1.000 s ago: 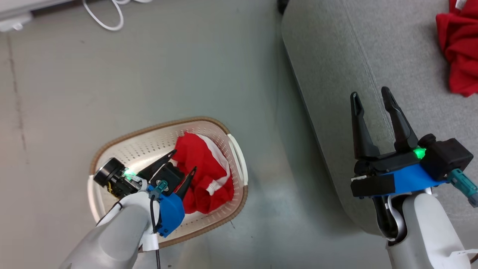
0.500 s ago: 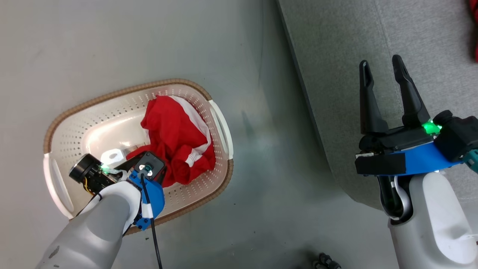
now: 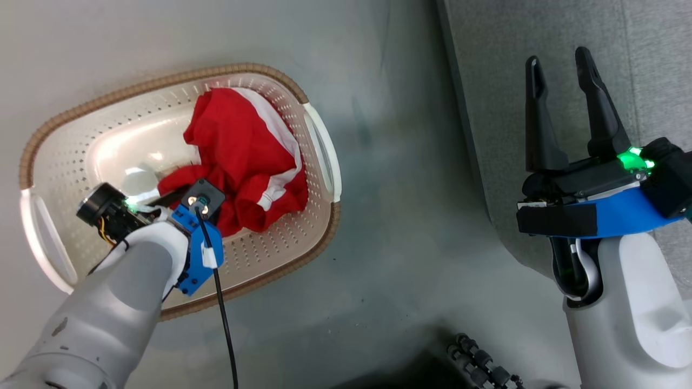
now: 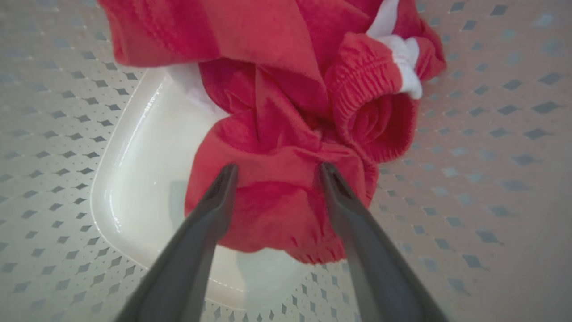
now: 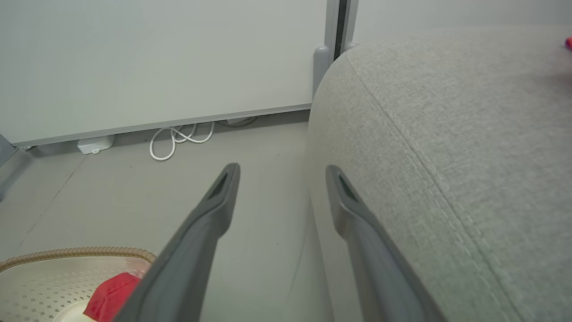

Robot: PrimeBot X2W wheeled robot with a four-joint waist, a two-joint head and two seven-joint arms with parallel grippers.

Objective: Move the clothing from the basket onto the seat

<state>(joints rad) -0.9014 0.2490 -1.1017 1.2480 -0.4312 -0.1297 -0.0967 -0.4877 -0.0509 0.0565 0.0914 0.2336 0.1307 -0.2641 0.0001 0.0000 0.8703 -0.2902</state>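
1. Since a second ago the head camera has swung, so the basket point(image 3: 70, 162) now sits higher, near 10 o'clock in the head view. The left gripper point(image 4: 278, 169) has dipped deeper into it, down to the red heap.
2. Its jaws stand wide apart, straddling a bunched fold of the clothing point(image 3: 238, 146) and clamped on nothing yet.
3. The clothing lies heaped in the basket's 3 o'clock half, and the basket stands on the floor point(image 3: 389, 227).
4. At 3 o'clock the right gripper point(image 3: 558, 56) hangs over the edge of the seat point(image 3: 492, 81), jaws apart and empty.
5. Progress, as I judge it: this heap is not yet lifted. Gripping, carrying and releasing remain. A red speck point(image 5: 568, 43) on the seat, at 2 o'clock in the right wrist view, may be a garment already moved, but it is too small to tell.
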